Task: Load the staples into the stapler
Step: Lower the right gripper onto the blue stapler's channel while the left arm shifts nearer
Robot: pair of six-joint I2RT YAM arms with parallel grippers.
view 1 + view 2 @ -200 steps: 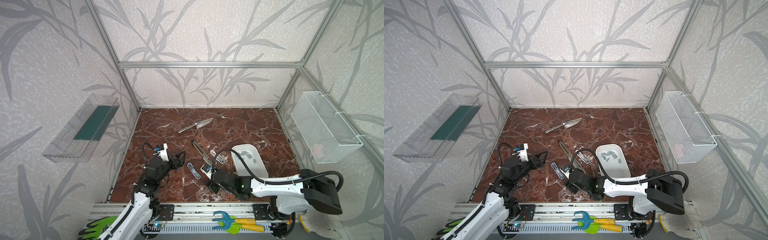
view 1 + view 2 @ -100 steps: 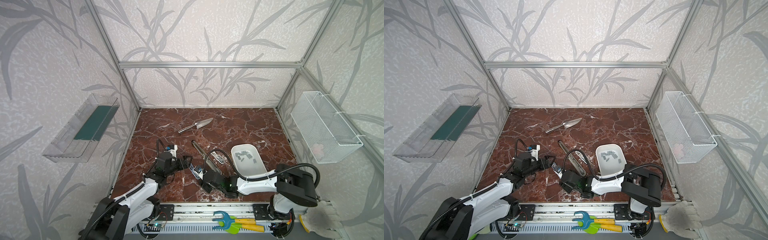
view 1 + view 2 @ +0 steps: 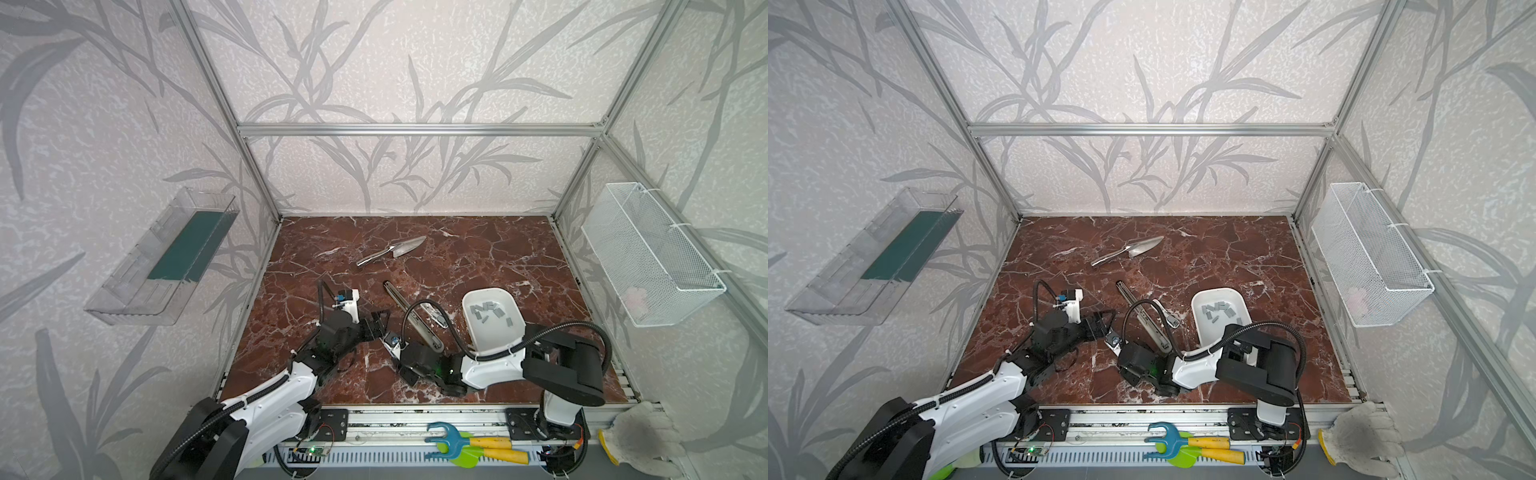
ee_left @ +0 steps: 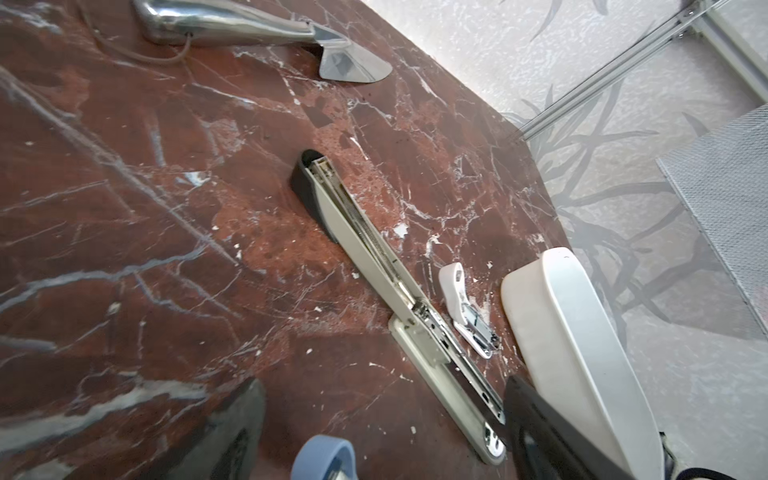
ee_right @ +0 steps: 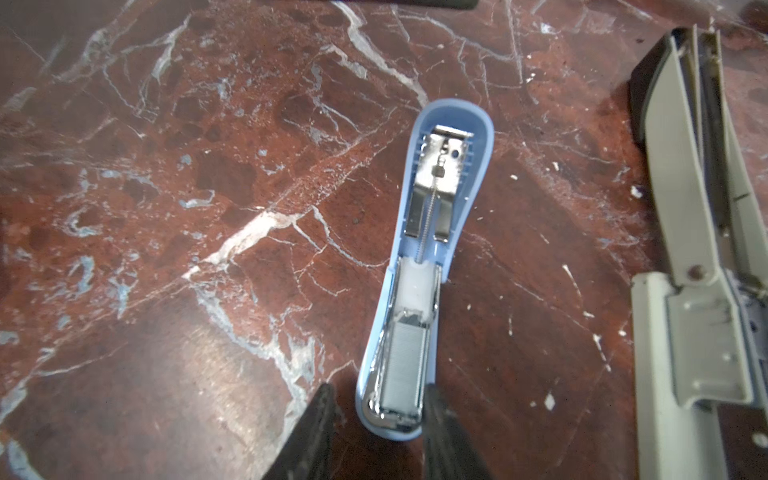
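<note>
Right hand (image 5: 376, 432): has come in over the blue stapler (image 5: 424, 249), jaws narrowed yet not shut, holding nothing; one finger (image 5: 440, 428) meets its side, the other stands just clear. Left hand (image 4: 384, 390): drawn close opposite, wide open, empty. Staple strip (image 5: 405, 365): seated in the stapler's channel, between the right hand's fingers. Spare staples (image 3: 490, 312): in the white dish (image 3: 486, 336), well apart, back beside that hand's arm. Judgement: loading looks done, closing remains. Markings: none legible.

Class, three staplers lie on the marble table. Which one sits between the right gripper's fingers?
The small light-blue plastic stapler, straddled by the right gripper; the long grey stapler and the small white stapler lie off to its side.
</note>
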